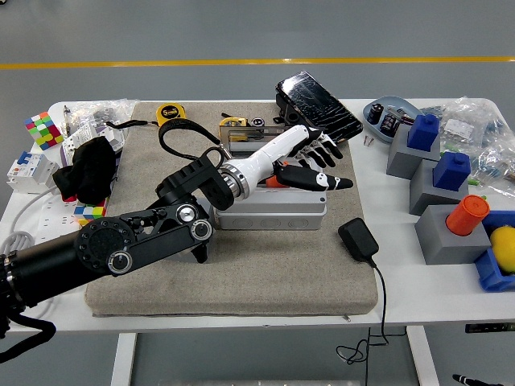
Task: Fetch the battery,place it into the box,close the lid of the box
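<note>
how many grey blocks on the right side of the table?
3, in a staggered row at the right edge: far block with a blue piece, middle block with a blue piece, near block with an orange cylinder.

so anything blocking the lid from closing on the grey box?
Yes. The left robot hand reaches across the open grey plastic box, its forearm lying over the opening between the raised clear lid and the orange battery inside.

The box (271,201) sits mid-mat (241,273), its lid (278,133) raised behind it, with the battery (274,181) inside under the left hand (310,161). A charger (359,240) lies right of the box. A tape measure (169,112) lies at the mat's far edge.
</note>
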`<state>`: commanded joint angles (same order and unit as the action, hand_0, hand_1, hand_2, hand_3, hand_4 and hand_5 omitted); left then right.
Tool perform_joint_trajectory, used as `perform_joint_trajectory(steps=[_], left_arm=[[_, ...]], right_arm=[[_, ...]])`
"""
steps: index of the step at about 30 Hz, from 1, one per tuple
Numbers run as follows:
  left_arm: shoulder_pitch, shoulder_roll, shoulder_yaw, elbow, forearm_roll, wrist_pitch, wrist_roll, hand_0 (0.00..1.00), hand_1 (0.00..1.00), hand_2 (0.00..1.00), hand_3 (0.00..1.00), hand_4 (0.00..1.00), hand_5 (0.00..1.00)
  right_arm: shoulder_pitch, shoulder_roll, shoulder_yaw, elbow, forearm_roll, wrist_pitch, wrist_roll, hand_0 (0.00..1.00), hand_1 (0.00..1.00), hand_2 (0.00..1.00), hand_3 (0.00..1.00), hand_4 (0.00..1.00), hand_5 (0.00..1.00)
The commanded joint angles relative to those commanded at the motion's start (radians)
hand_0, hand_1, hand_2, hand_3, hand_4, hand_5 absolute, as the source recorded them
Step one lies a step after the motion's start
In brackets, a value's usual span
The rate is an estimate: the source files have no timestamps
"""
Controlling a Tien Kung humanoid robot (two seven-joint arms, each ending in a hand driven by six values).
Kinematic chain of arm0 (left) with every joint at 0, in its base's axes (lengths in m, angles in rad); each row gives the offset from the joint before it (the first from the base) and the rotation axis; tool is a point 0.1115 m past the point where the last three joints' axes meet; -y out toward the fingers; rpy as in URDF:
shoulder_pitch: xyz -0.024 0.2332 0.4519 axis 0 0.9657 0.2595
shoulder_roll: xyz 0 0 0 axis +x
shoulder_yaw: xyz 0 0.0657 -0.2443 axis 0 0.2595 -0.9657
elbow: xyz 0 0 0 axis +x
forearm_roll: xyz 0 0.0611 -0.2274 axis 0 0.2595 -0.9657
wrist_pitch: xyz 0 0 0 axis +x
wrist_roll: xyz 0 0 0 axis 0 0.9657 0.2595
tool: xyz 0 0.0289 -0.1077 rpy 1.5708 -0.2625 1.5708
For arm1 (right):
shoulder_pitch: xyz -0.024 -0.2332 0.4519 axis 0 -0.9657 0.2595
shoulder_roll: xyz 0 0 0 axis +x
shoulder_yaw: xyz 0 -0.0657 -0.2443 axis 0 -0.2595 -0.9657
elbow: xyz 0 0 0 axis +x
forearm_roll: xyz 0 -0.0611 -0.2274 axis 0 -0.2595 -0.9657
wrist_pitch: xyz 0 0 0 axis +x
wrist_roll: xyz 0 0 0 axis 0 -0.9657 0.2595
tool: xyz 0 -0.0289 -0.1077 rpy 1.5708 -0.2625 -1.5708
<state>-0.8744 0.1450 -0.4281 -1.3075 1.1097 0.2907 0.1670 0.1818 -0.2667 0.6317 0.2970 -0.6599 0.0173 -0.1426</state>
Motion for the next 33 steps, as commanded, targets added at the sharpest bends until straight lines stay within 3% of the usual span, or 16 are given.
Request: perform_joint_trajectory(steps=[2,3,8,9,13,14,15,19,21,26,27,33], left_arm=[[0.001,0.010,-0.022,-0.003,0.004,0.009,-0.015,0.447,0.601,0.567,0.577,0.998,0.358],[0.002,0.014,-0.034,-0.002,0.009,0.016,-0.025,0.501,0.622,0.586,0.594,0.998,0.364],[0.008,0.022,-0.101,0.028,0.029,0.031,-0.048,0.501,0.622,0.586,0.594,0.998,0.364],[0.008,0.024,-0.116,0.039,0.032,0.031,-0.050,0.658,0.701,0.678,0.680,0.998,0.357],[0.006,0.029,-0.151,0.085,0.047,0.030,-0.052,0.658,0.701,0.678,0.680,0.998,0.357],[0.005,0.031,-0.155,0.097,0.048,0.027,-0.048,0.658,0.701,0.678,0.680,0.998,0.357],[0.006,0.033,-0.154,0.107,0.048,0.025,-0.045,0.739,0.780,0.723,0.743,0.998,0.349],[0.008,0.044,-0.134,0.133,0.046,0.006,-0.019,0.739,0.780,0.723,0.743,0.998,0.349],[0.012,0.053,-0.119,0.127,0.045,-0.009,0.001,0.690,0.752,0.712,0.732,0.998,0.348],[0.021,0.072,-0.093,0.090,0.044,-0.039,0.042,0.690,0.752,0.712,0.732,0.998,0.348],[0.024,0.076,-0.091,0.080,0.045,-0.044,0.048,0.653,0.712,0.700,0.713,0.998,0.351],[0.045,0.099,-0.099,0.001,0.057,-0.063,0.080,0.648,0.703,0.695,0.709,0.998,0.349]], right_arm=[[-0.001,0.000,0.002,-0.001,0.000,0.000,-0.001,0.669,0.671,0.685,0.532,0.908,0.479],[-0.001,0.000,0.002,-0.001,0.000,0.000,0.000,0.670,0.671,0.685,0.532,0.908,0.479],[-0.001,0.001,0.003,0.000,0.000,0.000,0.000,0.670,0.671,0.685,0.532,0.908,0.479],[0.000,0.001,0.003,0.000,0.000,-0.001,0.000,0.669,0.671,0.685,0.532,0.908,0.479],[0.000,0.002,0.002,0.000,0.000,-0.001,0.000,0.669,0.671,0.685,0.532,0.908,0.479],[0.000,0.002,0.001,0.000,0.001,-0.001,0.000,0.669,0.671,0.685,0.532,0.908,0.479],[-0.001,0.001,0.002,0.001,0.001,-0.001,0.000,0.669,0.671,0.684,0.532,0.908,0.479],[-0.003,0.001,0.003,0.001,0.000,0.000,0.000,0.669,0.671,0.684,0.532,0.908,0.479],[-0.002,0.000,0.005,0.001,0.000,0.000,0.000,0.669,0.671,0.685,0.532,0.908,0.479],[-0.003,0.000,0.010,0.000,-0.002,0.000,0.000,0.669,0.671,0.685,0.532,0.908,0.479],[-0.003,0.000,0.011,0.000,-0.002,0.000,0.000,0.670,0.671,0.684,0.532,0.908,0.479],[-0.006,0.000,0.013,-0.001,-0.003,0.000,0.000,0.670,0.671,0.685,0.532,0.908,0.478]])
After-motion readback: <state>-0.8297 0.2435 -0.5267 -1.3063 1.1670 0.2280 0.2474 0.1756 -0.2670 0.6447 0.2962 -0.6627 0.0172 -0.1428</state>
